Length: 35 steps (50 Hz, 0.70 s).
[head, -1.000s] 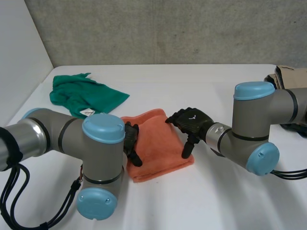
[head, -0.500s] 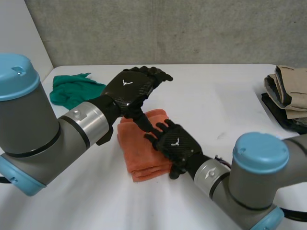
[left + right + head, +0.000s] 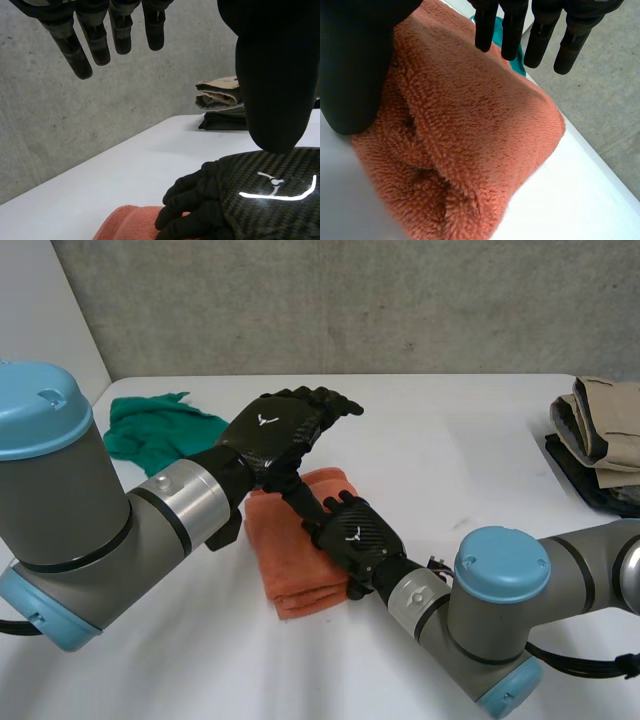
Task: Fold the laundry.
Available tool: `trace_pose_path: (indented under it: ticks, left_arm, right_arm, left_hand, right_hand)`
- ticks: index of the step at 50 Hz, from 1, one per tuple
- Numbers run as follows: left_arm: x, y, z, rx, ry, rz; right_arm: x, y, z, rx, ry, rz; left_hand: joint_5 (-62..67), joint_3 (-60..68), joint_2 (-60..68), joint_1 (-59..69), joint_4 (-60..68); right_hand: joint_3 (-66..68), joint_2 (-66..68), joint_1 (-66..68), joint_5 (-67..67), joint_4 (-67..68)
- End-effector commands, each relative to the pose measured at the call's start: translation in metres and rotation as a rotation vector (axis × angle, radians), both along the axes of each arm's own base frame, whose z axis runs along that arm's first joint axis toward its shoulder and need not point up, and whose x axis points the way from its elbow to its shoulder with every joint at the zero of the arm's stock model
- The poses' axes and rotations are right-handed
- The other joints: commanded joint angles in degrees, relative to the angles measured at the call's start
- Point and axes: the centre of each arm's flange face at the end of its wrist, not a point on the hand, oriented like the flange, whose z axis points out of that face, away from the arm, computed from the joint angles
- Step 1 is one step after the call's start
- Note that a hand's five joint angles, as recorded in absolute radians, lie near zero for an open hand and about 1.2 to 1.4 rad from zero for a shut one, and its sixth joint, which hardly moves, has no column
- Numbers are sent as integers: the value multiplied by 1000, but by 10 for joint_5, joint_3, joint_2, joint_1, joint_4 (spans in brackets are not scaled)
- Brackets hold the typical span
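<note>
Right hand [image 3: 352,536] lies flat, fingers straight, on folded orange terry towel [image 3: 290,560]. Left hand [image 3: 275,430] hovers above, fingers extended, empty.

White table [image 3: 450,440] carries orange towel [image 3: 290,560], green cloth [image 3: 150,430] and stacked clothes [image 3: 605,425].

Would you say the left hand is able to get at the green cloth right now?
Probably yes: the left hand is open and raised, and the green cloth lies uncovered close beside it.

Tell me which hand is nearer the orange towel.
Right. The right hand rests on the folded orange towel, fingers straight; the left hand hangs above its far side, open.
</note>
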Motion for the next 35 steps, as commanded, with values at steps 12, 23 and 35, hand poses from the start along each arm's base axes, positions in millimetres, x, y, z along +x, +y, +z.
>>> trace_pose_path:
  ticks: [12,23,35]
  left_arm:
    - [1,-1,1,30,27,8]
    - [7,-4,20,-19,65,26]
    - [7,1,41,-67,117,19]
  right_arm:
    - [11,-17,3,-43,-40,-1]
    - [5,-76,106,-247,-251,-133]
    - [-142,-191,215,-479,-417,-456]
  left_hand:
    - [-13,-14,-13,-14,-10]
    - [-13,-14,-13,-14,-10]
    - [-12,-12,-12,-13,-8]
  right_hand:
    - [590,608,593,594,592]
    - [590,608,593,594,592]
    - [590,608,593,594,592]
